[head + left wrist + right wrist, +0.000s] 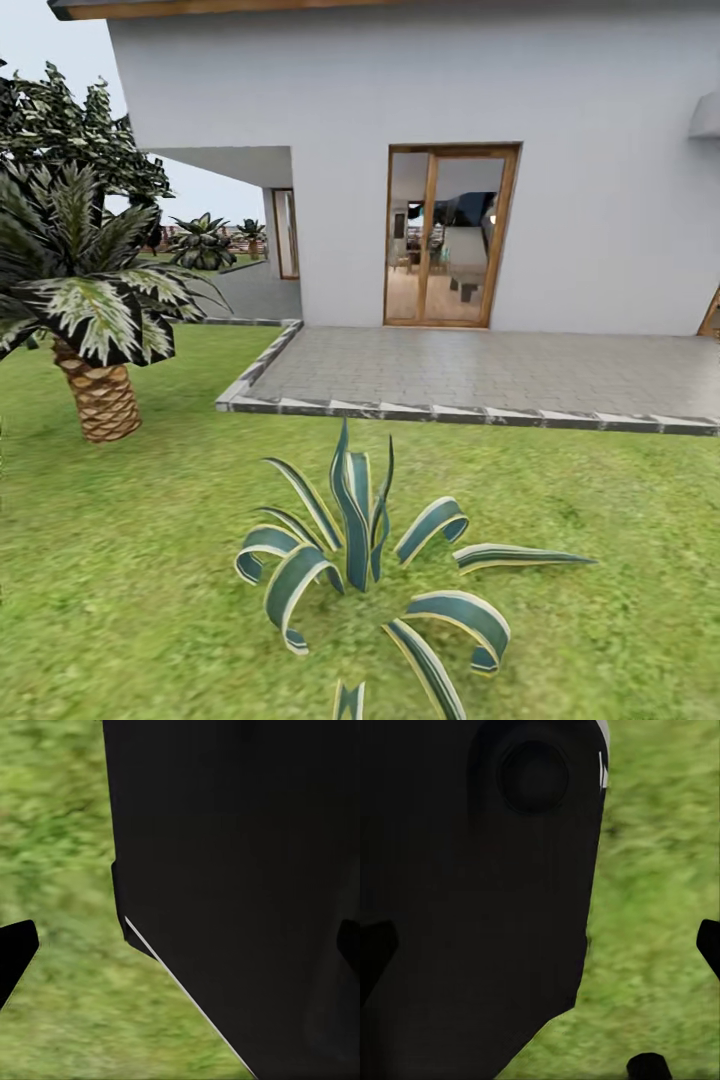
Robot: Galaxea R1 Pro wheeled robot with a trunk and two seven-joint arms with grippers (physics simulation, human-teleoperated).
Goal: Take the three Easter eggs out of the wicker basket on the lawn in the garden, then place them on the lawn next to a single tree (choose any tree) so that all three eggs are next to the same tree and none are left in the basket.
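While my head camera looks over the mottled green lawn (120, 560) at a striped spiky agave plant (370, 560), a short scaly-trunked palm (95, 330), a grey paved patio (480, 375) and a white house wall with a wood-framed glass door (450, 235), both wrist cameras give me blurred grass beneath dark robot bodywork. Whether either end effector is open, I cannot tell.

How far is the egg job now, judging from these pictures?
Nothing looks done yet. The head view shows lawn, a striped agave, a short palm and the house patio. The robot seems on its way; finding the basket and moving the eggs remain.
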